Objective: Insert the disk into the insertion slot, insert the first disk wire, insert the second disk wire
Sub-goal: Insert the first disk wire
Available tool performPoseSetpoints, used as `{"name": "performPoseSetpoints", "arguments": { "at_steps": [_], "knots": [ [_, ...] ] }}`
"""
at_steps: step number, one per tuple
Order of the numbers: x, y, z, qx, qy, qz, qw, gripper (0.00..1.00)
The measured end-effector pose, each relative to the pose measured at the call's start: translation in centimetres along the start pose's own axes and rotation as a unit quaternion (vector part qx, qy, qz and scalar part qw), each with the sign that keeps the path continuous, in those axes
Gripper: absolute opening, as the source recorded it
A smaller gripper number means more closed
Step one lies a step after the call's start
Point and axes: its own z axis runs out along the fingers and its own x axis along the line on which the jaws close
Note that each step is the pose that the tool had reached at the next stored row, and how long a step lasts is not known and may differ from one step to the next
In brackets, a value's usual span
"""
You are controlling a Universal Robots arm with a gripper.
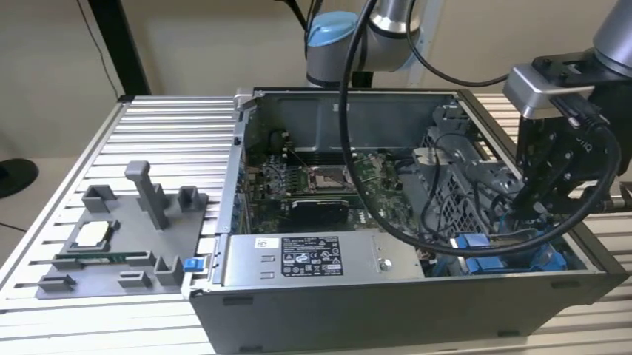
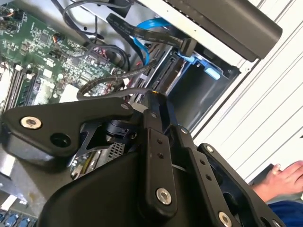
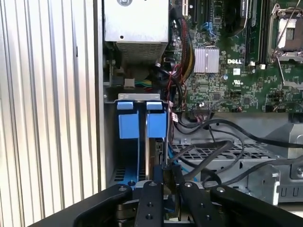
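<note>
The fingers [image 3: 151, 195] are closed at the insertion slot [image 3: 125, 157].

A white logo stands on the motherboard [image 3: 227, 85]; the power-supply label [image 1: 311, 255] is unreadable.

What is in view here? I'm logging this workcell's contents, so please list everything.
table: one, silver, slatted, under everything.
computer case: one, dark grey, open, on the table.
fixture tray: one, grey, at the exterior view's left of the case.
motherboard: one, green, inside the case.
power-supply box: one, grey, white label, inside the case.
insertion slot: one, grey with blue tabs, beside the power-supply box.
perforated cage: one, grey, beside the slot.
cables: several, mostly black, over the cage.
hand: one, a person's, near the table's edge.
arm: one, silver and blue, behind the case.
gripper: one, black, at the slot.
</note>
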Motion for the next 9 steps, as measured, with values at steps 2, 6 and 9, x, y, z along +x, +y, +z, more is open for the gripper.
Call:
{"name": "performPoseSetpoints", "arguments": {
  "at_steps": [2,6,9],
  "knots": [
    [0.01,-0.05,0.0,0.0,-0.0001,0.0,1.0,0.0],
    [0.01,-0.05,0.0,0.0,-0.0001,-0.001,1.0,0.0],
    [0.02,-0.05,0.0,-0.0001,-0.0001,-0.001,1.0,0.0]
  ]
}}
